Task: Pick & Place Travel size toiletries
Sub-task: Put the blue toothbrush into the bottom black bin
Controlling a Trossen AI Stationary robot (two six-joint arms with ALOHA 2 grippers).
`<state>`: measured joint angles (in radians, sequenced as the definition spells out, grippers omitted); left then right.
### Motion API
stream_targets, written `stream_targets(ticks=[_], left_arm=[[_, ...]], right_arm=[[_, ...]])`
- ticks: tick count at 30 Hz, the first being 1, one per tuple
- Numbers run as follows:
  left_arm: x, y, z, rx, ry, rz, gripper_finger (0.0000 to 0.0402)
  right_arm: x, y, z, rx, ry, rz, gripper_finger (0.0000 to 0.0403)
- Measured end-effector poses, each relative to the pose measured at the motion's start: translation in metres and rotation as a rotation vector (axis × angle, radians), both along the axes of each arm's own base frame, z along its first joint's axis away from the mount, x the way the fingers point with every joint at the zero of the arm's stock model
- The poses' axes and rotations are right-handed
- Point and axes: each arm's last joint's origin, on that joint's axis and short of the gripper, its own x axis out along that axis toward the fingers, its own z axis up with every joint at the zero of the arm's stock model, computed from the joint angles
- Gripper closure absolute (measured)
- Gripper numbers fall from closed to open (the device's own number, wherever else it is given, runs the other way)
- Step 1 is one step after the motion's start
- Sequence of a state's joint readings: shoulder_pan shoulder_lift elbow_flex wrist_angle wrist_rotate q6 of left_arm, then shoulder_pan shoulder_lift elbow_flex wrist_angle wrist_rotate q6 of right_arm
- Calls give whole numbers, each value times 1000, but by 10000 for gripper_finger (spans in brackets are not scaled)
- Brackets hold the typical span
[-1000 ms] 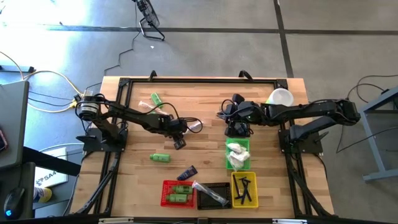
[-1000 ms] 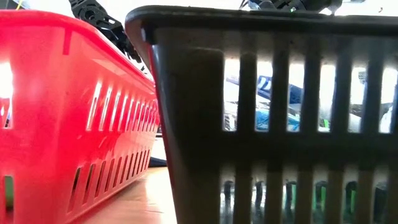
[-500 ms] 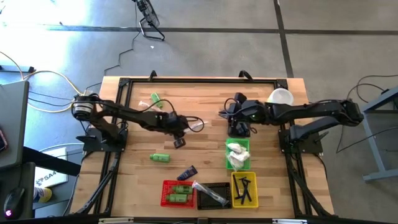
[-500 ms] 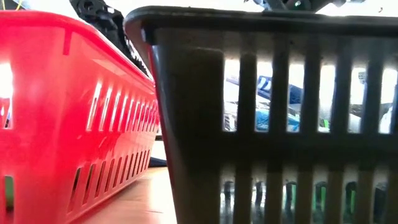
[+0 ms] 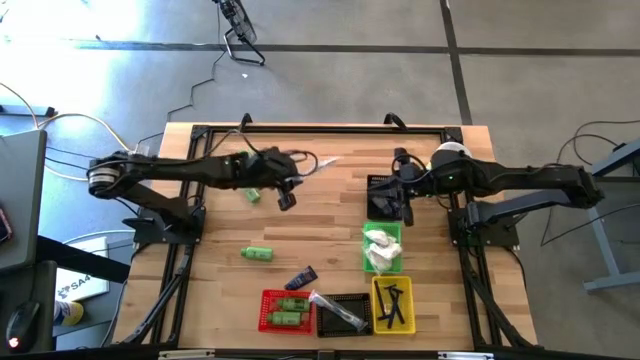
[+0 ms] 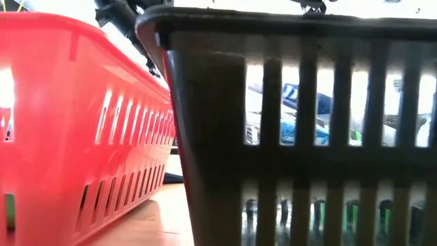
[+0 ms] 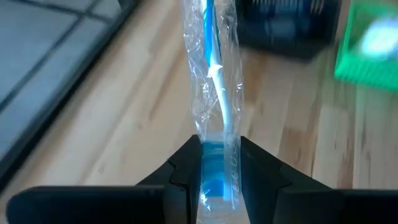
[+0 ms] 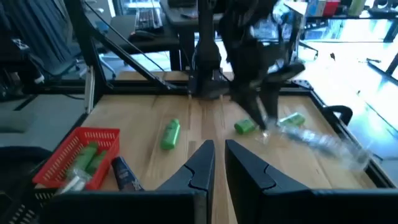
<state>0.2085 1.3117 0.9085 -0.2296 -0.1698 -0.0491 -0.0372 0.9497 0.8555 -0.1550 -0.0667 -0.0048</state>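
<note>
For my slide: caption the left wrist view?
Left gripper shut on a clear-wrapped toothbrush, held above the wooden table.

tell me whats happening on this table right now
A two-arm robot is sorting travel toiletries into small baskets. The left gripper is shut on a clear-wrapped toothbrush, holding it above the table's far side. The right gripper is closed and empty, near the black basket at the far right. Three green bottles and a dark tube lie loose on the wood; the red basket holds more bottles.
</note>
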Motion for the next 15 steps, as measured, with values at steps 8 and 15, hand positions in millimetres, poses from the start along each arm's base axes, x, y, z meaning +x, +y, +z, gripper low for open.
stream_targets(ticks=[8, 15], left_arm=[[-13, -1, 33, 1, -197, -91, 320], [-12, -5, 47, -19, -329, -261, 320]], right_arm=[[5, -3, -6, -3, 42, -27, 373], [31, -5, -20, -4, 52, -33, 373]])
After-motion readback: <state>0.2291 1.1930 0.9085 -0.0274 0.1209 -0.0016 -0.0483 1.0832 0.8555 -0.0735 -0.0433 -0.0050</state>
